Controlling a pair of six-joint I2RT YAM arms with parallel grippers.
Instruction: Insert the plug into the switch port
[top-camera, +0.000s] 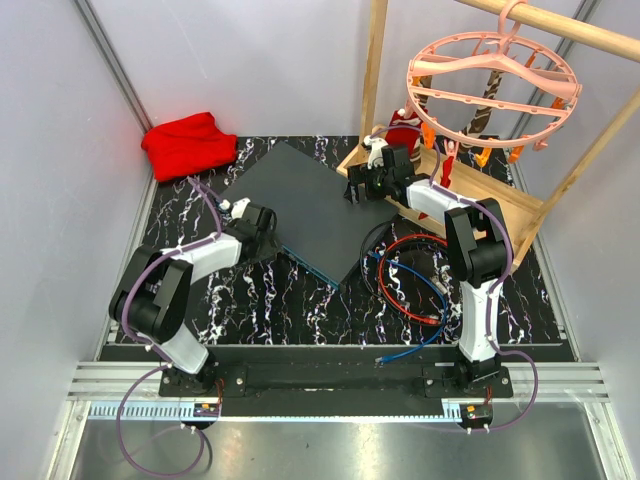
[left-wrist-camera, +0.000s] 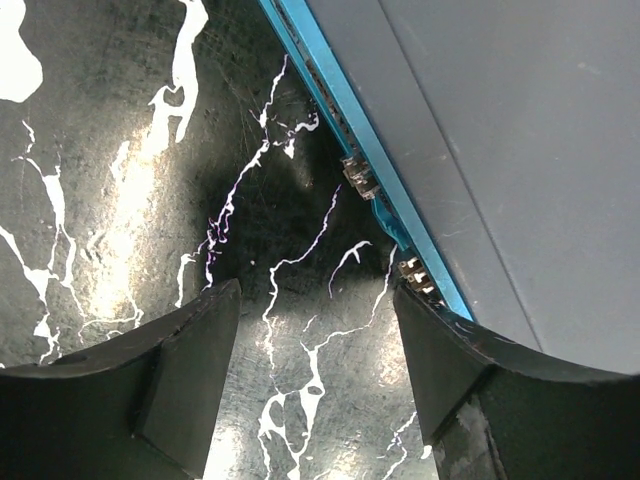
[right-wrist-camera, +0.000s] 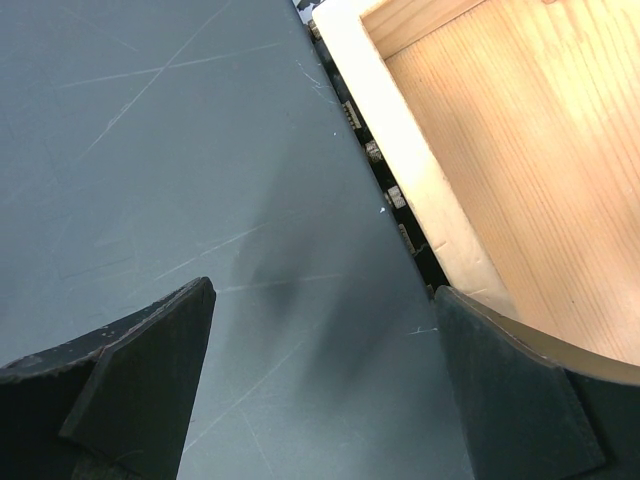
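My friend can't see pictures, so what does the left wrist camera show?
The left arm's black jaws stand open and empty over a black table with white marbling. The switch, a flat dark grey box, fills the upper right, its teal-blue front edge with small sockets running down toward one jaw.

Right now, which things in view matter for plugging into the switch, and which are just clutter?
Job: switch, blue cable, red cable, left gripper, right gripper (both open, empty).
Lying about: red cloth, pink hanger, wooden tray.
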